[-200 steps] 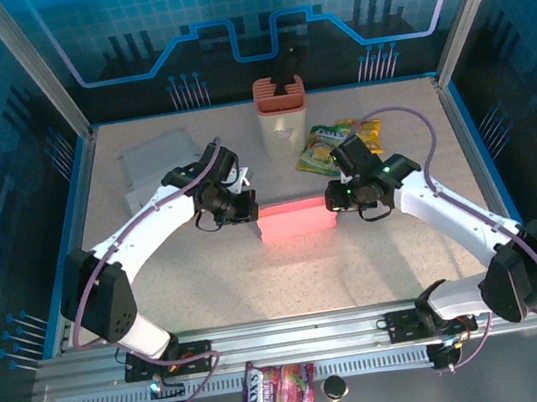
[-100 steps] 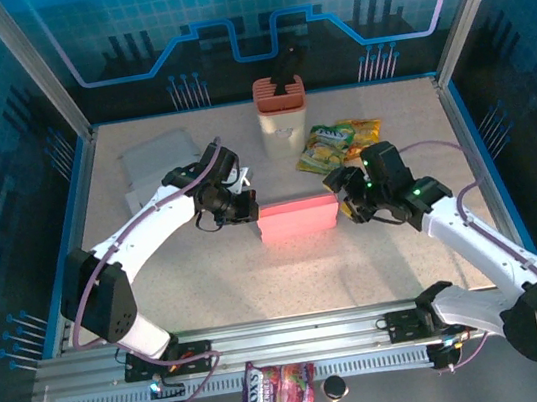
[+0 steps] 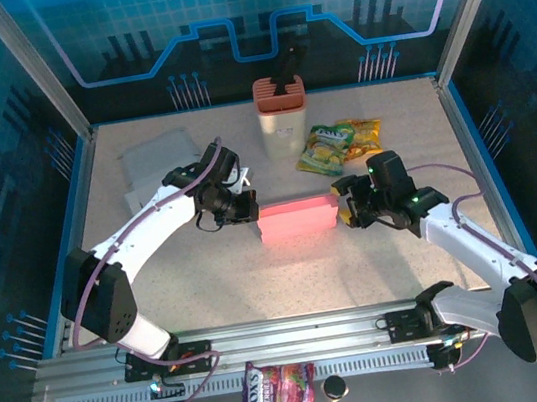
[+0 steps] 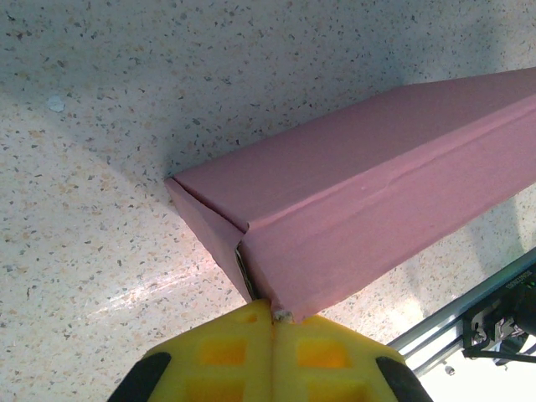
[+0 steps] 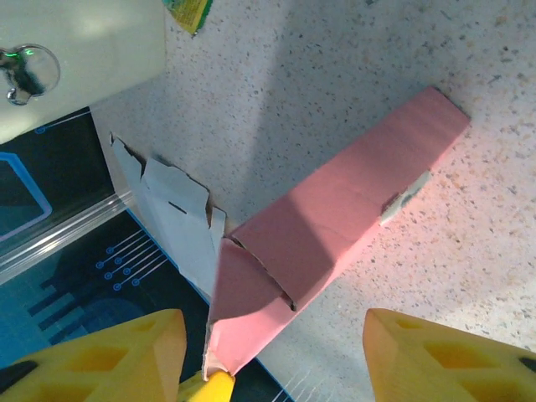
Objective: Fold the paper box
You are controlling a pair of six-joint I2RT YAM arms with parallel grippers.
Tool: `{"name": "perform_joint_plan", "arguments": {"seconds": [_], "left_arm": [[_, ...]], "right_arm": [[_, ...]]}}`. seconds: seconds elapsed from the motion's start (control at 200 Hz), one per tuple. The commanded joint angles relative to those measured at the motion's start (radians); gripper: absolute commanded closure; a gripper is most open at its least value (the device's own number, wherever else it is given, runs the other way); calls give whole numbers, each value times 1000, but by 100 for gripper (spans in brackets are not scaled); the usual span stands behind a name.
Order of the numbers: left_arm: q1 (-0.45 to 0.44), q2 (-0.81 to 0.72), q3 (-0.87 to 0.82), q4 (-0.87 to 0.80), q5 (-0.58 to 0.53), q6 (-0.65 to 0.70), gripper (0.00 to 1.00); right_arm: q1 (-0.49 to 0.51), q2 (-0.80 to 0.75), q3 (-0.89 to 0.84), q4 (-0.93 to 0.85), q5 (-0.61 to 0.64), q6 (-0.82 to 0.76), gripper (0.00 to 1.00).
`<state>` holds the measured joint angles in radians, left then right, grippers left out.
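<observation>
Nearest, an aluminium rail runs along the front edge, carrying both arm bases. In front of it lie a purple snack packet and a small black disc just beside it. Desk: pale speckled stone finish, glossy in patches and lightly shadowed around the arms. Box: pink, long and low, lying flat at mid-desk with its length running left to right. Left hand: pads pressed together, pinching the corner of the box's left end. Right hand: fingers spread wide at the box's right end, with a loose flap between them and no grip. Farther back on the left lies a flat grey card. Right of centre are two green-and-yellow snack bags, overlapping. Near the back edge at centre stands an upright white holder with a pink top. Enclosure: blue wall panels printed with grid and circuit lines, framed by aluminium posts.
</observation>
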<state>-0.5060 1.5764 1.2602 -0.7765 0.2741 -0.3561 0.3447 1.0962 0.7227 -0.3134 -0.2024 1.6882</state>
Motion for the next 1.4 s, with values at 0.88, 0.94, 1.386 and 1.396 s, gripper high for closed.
{"name": "perform_joint_plan", "arguments": {"seconds": [0.88,0.94,1.386,1.396], "left_arm": [[107,-47,-71,86,181,-252,58],[113,-36,-74,94,187,-252,58],[114,1,-121,150,193,-256,67],[114,2,-122,149,191,-254,67]], "right_arm": [[-22,62,-67,-82,8,-125,69],[-21,62,-65,-82,8,-127,69],[-21,62,-66,-103,13,-130,71],[-22,62,-66,-104,14,-131,71]]}}
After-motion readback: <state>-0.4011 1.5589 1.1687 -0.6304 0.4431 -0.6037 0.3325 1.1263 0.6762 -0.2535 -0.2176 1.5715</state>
